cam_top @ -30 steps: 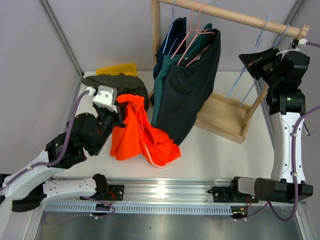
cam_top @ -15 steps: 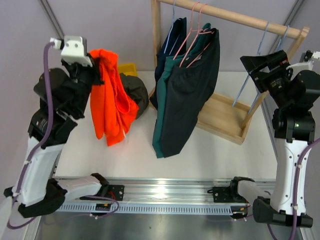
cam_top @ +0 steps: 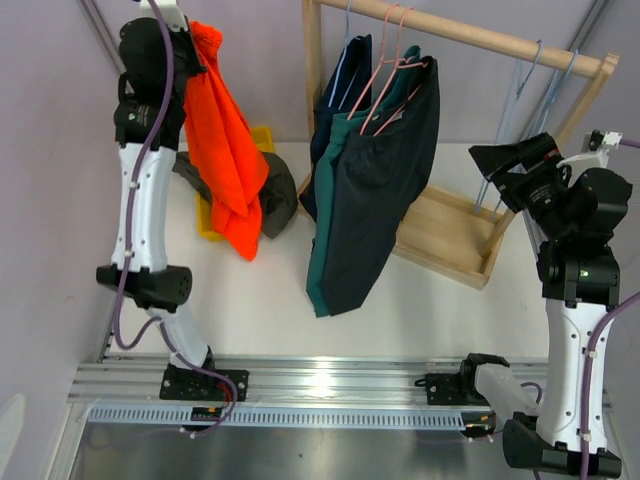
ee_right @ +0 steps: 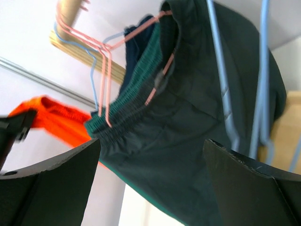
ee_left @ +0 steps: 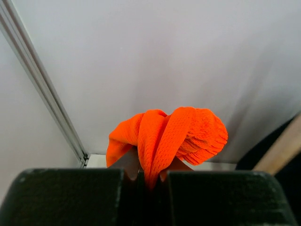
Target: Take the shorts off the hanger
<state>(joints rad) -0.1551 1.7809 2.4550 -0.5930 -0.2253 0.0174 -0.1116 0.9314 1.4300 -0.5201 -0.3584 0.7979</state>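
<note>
At 11 o'clock of the top view the left hand point(ee_left: 146, 176) is closed tight on a fold of the orange shorts point(cam_top: 225, 150). Half a second ago this arm held them at middle height. Now it stands almost straight up, close to the side wall point(cam_top: 60, 150), and the shorts hang in a long strip. One second ago they were already held up above the worktop point(cam_top: 420, 310). Their lower hem now hangs in front of the yellow bin point(cam_top: 205, 215) and the olive shorts point(cam_top: 275, 195), which lie in a heap at 10 o'clock. I cannot tell if the hem touches them.

A strip of bare worktop shows between this heap and the wooden rack point(cam_top: 450, 235). At 12 o'clock the navy shorts point(cam_top: 345, 75), the teal shorts point(cam_top: 325, 230) and the black shorts point(cam_top: 385, 170) hang on a blue hanger and two pink ones point(cam_top: 385, 60), pressed together, as before. Bare worktop runs along the near edge at 6 o'clock.

At 3 o'clock the right hand point(ee_right: 150, 174) is wide open and holds nothing; one second ago it was closed. It sits a little lower than half a second ago, facing the black shorts. It is near the blue hangers point(cam_top: 525, 85) and the rack's right post.
</note>
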